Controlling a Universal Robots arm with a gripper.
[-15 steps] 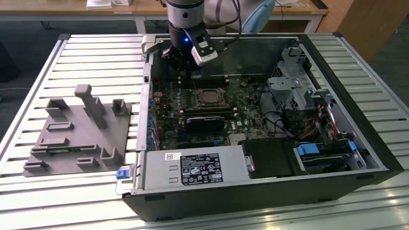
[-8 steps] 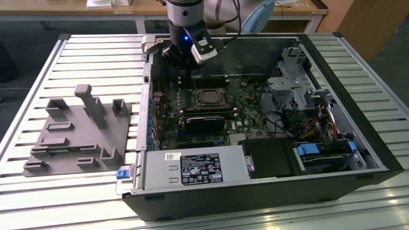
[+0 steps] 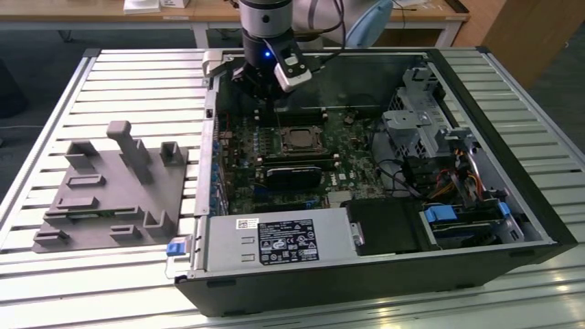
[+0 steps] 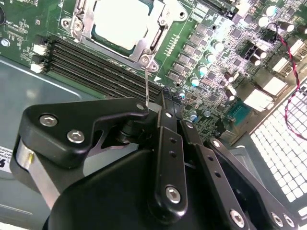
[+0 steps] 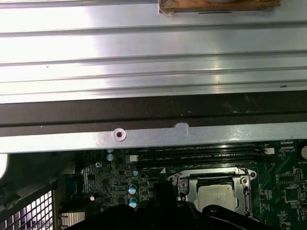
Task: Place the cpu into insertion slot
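Black gripper [image 4: 165, 103] linkage looms closest in the second wrist view, hanging over the open computer case [image 3: 512, 199] and its green motherboard [image 4: 211, 48]; its fingers are shut. Beyond them, cpu [image 4: 122, 21] sits in the insertion slot [image 4: 154, 36], silvery face up.

Slatted metal bench [image 3: 55, 103], wooden desk [image 3: 210, 10] behind, grey floor [image 3: 37, 41]

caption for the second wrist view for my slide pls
Wrist camera looking past the black gripper at the cpu lying in the insertion slot on the green motherboard.
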